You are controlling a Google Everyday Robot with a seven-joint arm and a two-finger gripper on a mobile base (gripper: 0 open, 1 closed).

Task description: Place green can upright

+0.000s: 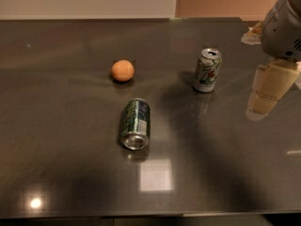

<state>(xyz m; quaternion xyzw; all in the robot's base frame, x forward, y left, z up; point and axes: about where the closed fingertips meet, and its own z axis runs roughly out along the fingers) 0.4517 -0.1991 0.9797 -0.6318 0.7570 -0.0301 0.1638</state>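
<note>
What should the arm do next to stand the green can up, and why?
Probably swing the pincer left and nearer the camera, toward the green can. It lies on its side, a silver end facing the camera, while the pincer hangs at the right edge, well apart. Passing in front of the upright pale can looks safest.
</note>
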